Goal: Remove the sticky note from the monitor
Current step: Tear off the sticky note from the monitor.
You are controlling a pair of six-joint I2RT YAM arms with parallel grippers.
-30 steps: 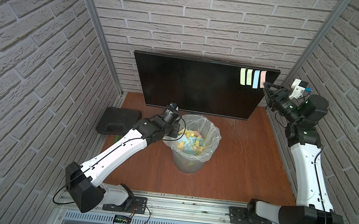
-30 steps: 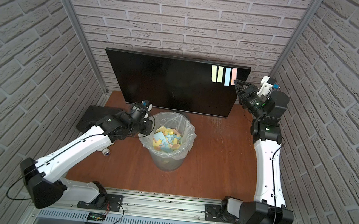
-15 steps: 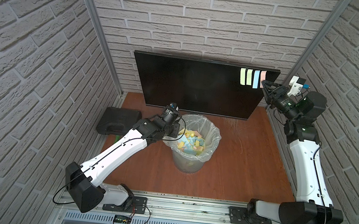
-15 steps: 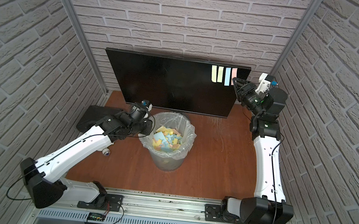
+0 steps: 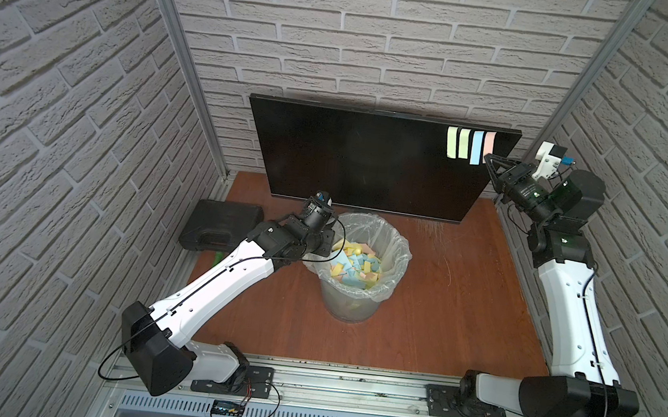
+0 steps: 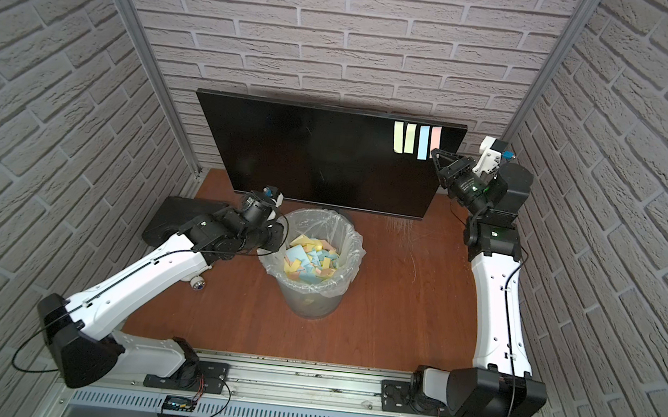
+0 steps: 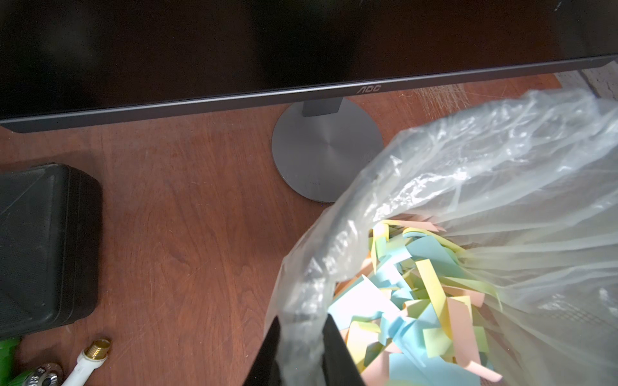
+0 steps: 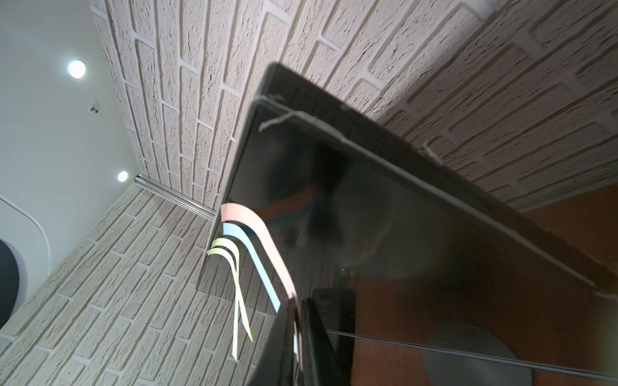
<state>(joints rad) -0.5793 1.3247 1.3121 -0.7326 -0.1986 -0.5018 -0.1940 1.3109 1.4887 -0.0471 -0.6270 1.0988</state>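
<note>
Ringing monitor (image 5: 362,162), reddish wood tabletop (image 5: 460,313) — brick walls (image 5: 382,34).

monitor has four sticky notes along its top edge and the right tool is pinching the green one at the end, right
No: the right tool is pinching the pink note at the end, as the right wrist view shows. The monitor does carry four notes along its top edge.

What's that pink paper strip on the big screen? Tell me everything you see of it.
The pink sticky note is a narrow paper strip, last of four, beside a blue note near the monitor's upper corner. Its top sticks to the glass; its lower end curls away, pinched in the shut right gripper.
</note>
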